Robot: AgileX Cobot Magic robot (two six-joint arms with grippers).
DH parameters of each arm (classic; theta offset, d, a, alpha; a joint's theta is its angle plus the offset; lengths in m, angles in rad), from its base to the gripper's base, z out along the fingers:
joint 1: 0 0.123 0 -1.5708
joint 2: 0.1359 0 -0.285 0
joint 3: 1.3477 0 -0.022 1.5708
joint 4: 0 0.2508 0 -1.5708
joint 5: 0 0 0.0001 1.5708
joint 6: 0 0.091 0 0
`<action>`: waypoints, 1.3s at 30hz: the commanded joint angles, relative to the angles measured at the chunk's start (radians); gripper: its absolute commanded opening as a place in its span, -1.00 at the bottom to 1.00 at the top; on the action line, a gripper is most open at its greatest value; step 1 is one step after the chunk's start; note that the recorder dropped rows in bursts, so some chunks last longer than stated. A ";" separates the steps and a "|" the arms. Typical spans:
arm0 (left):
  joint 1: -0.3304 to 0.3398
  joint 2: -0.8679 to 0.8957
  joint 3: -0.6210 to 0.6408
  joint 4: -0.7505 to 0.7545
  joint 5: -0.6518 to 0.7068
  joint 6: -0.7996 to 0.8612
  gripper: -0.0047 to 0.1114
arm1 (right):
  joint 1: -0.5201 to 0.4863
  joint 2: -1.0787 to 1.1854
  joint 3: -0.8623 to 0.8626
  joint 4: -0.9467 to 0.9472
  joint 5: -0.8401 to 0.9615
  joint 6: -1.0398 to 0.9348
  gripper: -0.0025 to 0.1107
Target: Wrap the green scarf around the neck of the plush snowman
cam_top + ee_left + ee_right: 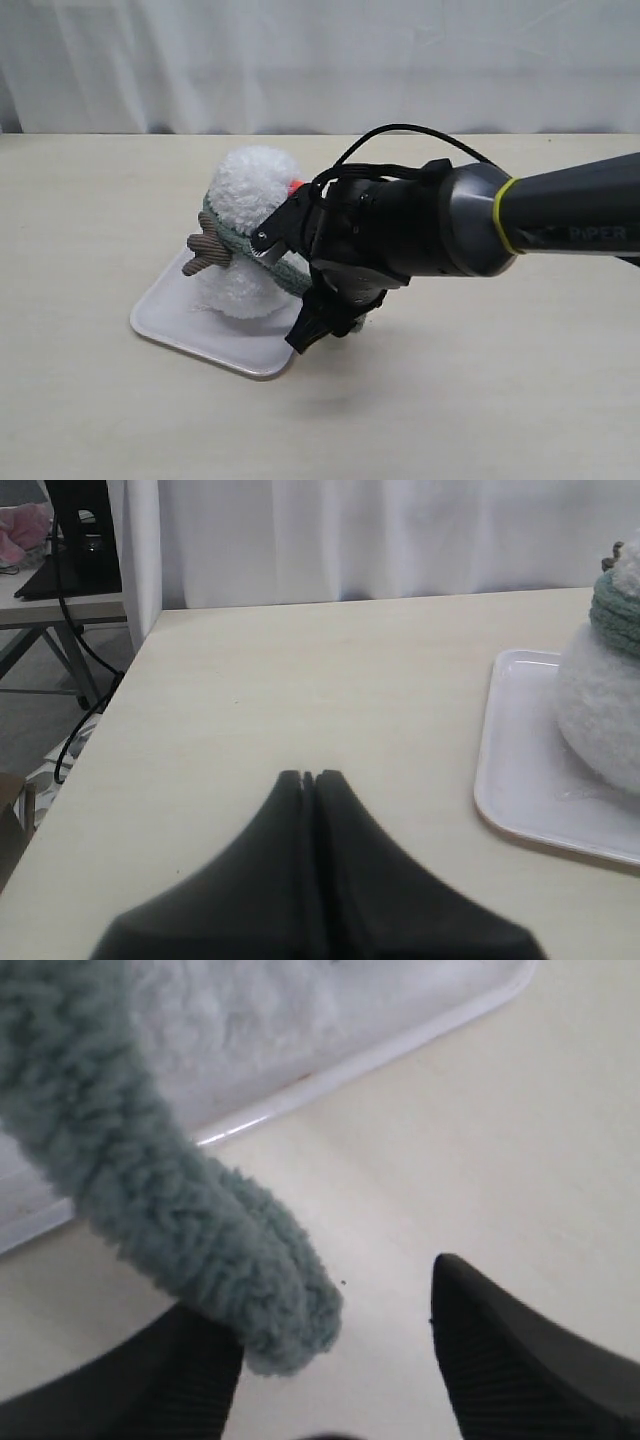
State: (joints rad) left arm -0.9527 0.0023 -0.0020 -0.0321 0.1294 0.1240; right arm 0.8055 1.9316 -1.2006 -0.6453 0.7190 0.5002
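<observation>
The plush snowman [245, 200] is sitting up on the white tray [180, 325] on the table [300, 680]. The green scarf [240, 243] is going around its neck, and one fuzzy end is hanging off the tray's edge. That end is lying on one finger of the right gripper [335, 1305], whose jaws are standing wide apart. The left gripper [308, 776] is staying off to the side, jaws pressed together.

Even, soft light, faint shadows; the fingers [250, 900] look blurred in the left wrist view.
</observation>
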 commanded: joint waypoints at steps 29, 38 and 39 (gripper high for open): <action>-0.002 -0.002 0.002 -0.013 -0.031 0.000 -0.92 | 0.137 0.159 -0.171 0.493 -0.015 -0.619 -0.10; -0.002 -0.002 0.002 -0.013 -0.031 0.000 -0.92 | 0.137 0.205 -0.171 0.312 -0.083 -0.435 -0.11; -0.002 -0.002 0.002 -0.013 -0.031 0.000 -0.92 | 0.137 0.205 -0.171 0.316 -0.086 -0.433 -0.14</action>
State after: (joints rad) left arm -0.9527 0.0023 -0.0020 -0.0321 0.1294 0.1240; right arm 0.9461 2.1265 -1.3719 -0.3119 0.6506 0.0391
